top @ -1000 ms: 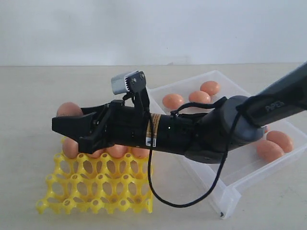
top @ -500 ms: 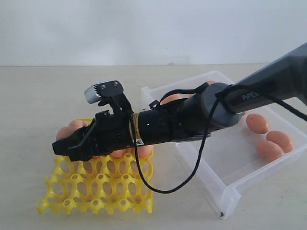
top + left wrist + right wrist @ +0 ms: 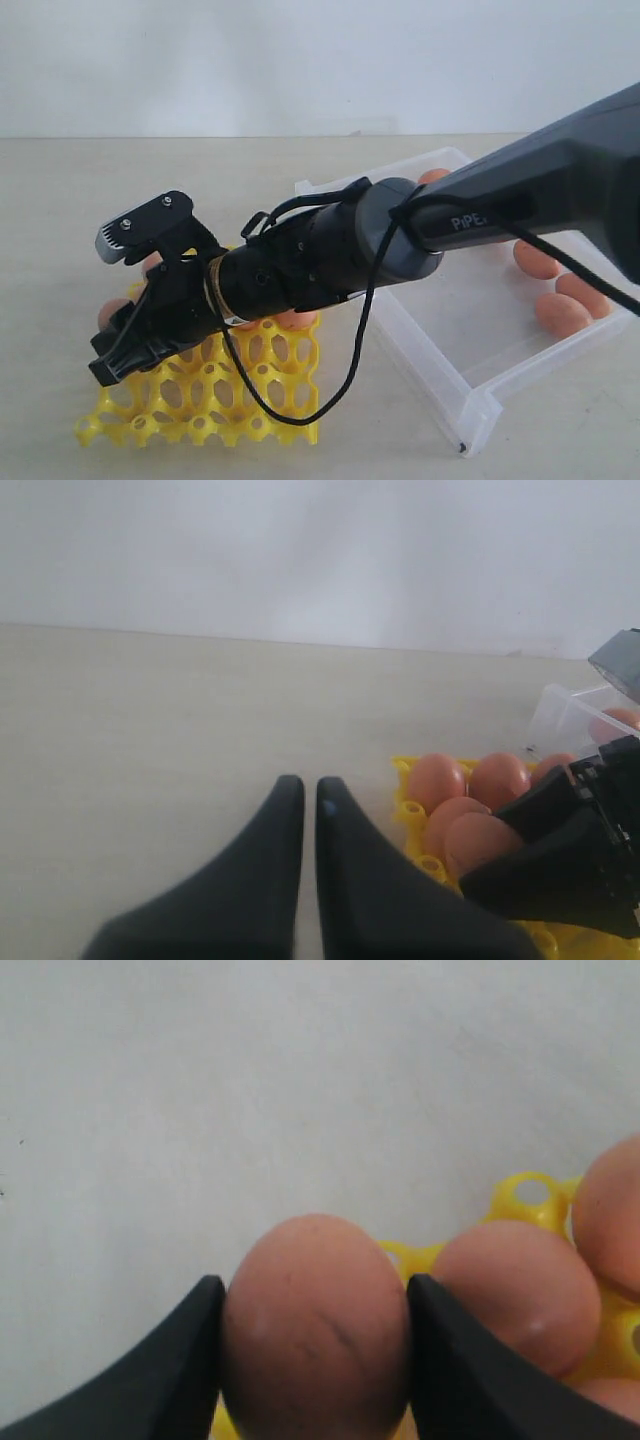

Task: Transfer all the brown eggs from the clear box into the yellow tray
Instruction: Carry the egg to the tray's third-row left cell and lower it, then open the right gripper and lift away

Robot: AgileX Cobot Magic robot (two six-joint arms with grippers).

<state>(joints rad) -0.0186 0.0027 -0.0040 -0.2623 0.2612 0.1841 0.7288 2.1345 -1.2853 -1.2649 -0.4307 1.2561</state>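
My right gripper [image 3: 112,350] reaches across to the left side of the yellow tray [image 3: 200,405], tilted downward and shut on one brown egg [image 3: 111,311]. In the right wrist view this egg [image 3: 315,1320] fills the gap between both fingers of the gripper [image 3: 313,1282], just over the tray's edge [image 3: 527,1198]. Several brown eggs [image 3: 437,780] sit in the tray's back cups. More eggs [image 3: 540,258] lie in the clear box [image 3: 480,395] on the right. My left gripper [image 3: 302,786] hovers over bare table beside the tray, shut and holding nothing.
The right arm's thick body and its loose black cable [image 3: 340,390] hang over the tray and the box's back and left edge. The beige tabletop [image 3: 80,200] spreads to the left and behind, and a white wall stands at the back.
The right gripper, still holding the egg, has swung left and tipped down from above the tray's back row to its left side. The left gripper's earlier state is not shown.
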